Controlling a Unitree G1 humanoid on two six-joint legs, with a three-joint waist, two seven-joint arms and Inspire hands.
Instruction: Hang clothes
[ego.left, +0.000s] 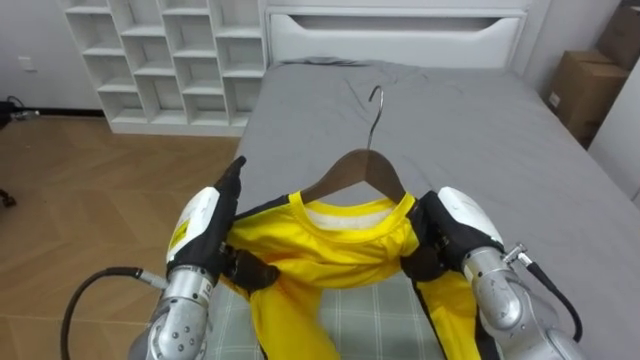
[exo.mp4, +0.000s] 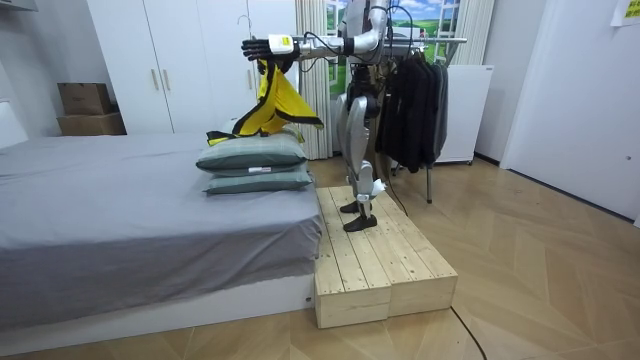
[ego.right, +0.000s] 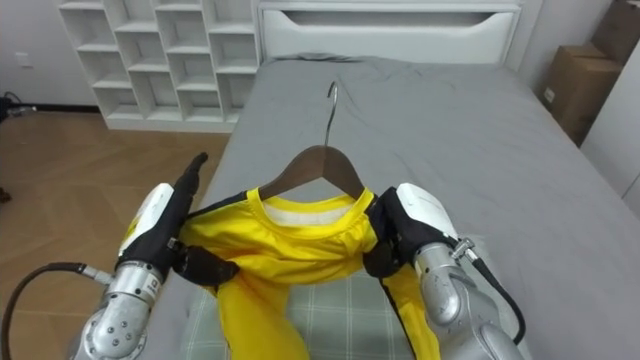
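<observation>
I hold a yellow shirt (ego.left: 335, 245) with dark trim on a wooden hanger (ego.left: 358, 168) in front of me, above the bed. The hanger's metal hook (ego.left: 377, 105) points up and away from me. My left hand (ego.left: 205, 232) is open at the shirt's left shoulder: its thumb touches the cloth while its fingers lie straight, pointing forward. My right hand (ego.left: 455, 232) has its fingers curled round the right shoulder of the shirt. In the room view the shirt (exo.mp4: 275, 100) hangs below my raised arms over the pillows.
The grey bed (ego.left: 480, 140) stretches ahead to a white headboard (ego.left: 395, 35). A checked pillow (ego.left: 375, 320) lies below the shirt. White cubby shelves (ego.left: 165, 60) stand left, cardboard boxes (ego.left: 585, 90) right. I stand on a wooden platform (exo.mp4: 375, 260), a clothes rack (exo.mp4: 415, 100) behind me.
</observation>
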